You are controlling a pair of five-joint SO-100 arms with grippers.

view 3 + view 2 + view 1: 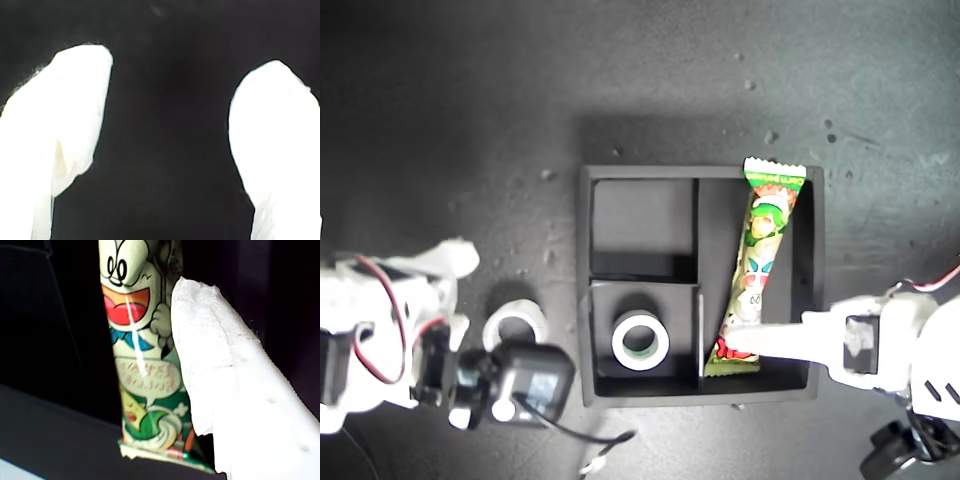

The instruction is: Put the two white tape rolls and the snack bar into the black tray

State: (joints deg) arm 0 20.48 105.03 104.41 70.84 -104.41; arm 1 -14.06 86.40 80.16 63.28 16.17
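A black tray point(588, 260) sits mid-bench, seen from above. One tape roll point(640, 339) lies flat in a small compartment. The other roll point(516, 324) is still on the bench, just outside the tray wall on the exterior view's left. The snack bar point(757, 270) lies slanted in the long compartment, its far crimped end riding up on the tray rim.

My first end effector point(735, 338) reaches in from the exterior view's right, one white finger point(225, 375) against the bar's near end. Only that finger shows, so I cannot tell whether it grips the bar or has let go. My second end effector point(167, 130) is open and empty, over dark bench near the loose roll.

Risks, as I judge them: pulling the first arm away could drag the tilted bar back out, and the second arm could nudge the loose roll away.
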